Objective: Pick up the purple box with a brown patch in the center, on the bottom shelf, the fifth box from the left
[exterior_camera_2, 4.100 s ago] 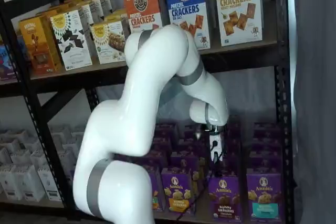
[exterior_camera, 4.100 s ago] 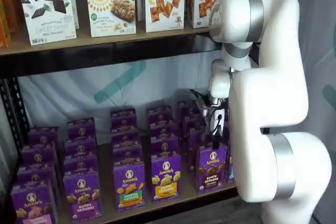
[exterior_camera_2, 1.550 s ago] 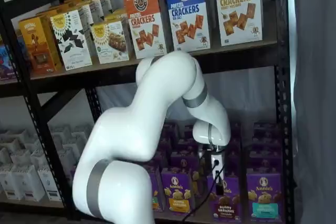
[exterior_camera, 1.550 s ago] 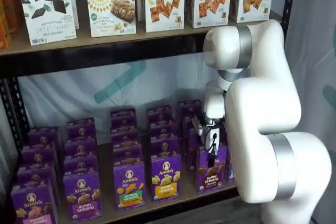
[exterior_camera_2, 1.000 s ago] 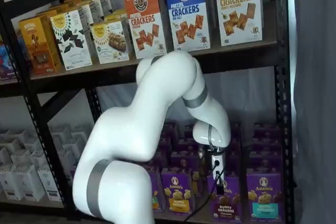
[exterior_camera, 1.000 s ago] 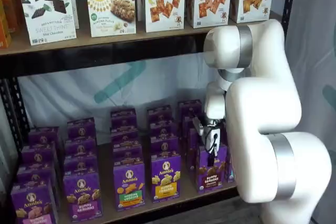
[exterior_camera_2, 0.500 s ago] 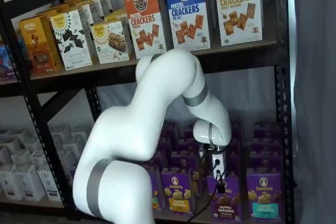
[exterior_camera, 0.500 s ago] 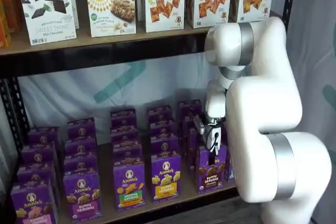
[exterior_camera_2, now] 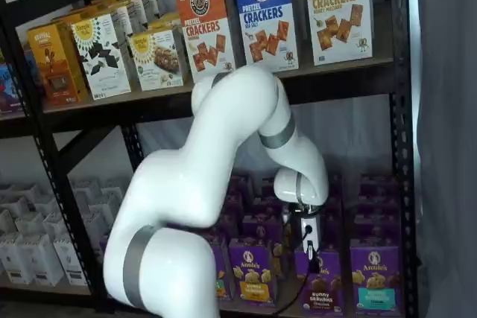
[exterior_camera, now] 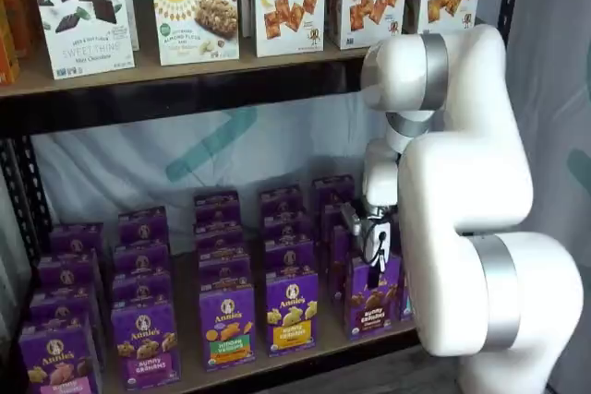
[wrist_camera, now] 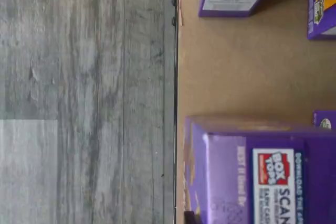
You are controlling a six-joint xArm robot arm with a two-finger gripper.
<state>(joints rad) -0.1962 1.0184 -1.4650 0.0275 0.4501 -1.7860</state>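
Wrist view: the camera looks down on the top flap of the purple box (wrist_camera: 262, 171), which stands at the front edge of the bottom shelf (wrist_camera: 236, 66), grey floor beyond the lip; the fingers themselves do not show here, so their state cannot be read from this view. In a shelf view, the gripper (exterior_camera: 373, 269) sits at the top of the purple box (exterior_camera: 372, 297), its black fingers reaching down onto the box top; compared with the picture four seconds ago, when the gripper hung clear above the front row, it has come down onto the carton, and over the last second the box appears neither tipped nor shifted. In a shelf view, the gripper (exterior_camera_2: 312, 262) overlaps the upper front of the purple box (exterior_camera_2: 320, 288), with the cable looping beside it; the box remains on the bottom shelf (exterior_camera_2: 298, 312), directly below the fingers. The fingers appear clenched on the box top. Judgement: descent is complete and the grasp made; the lift remains.
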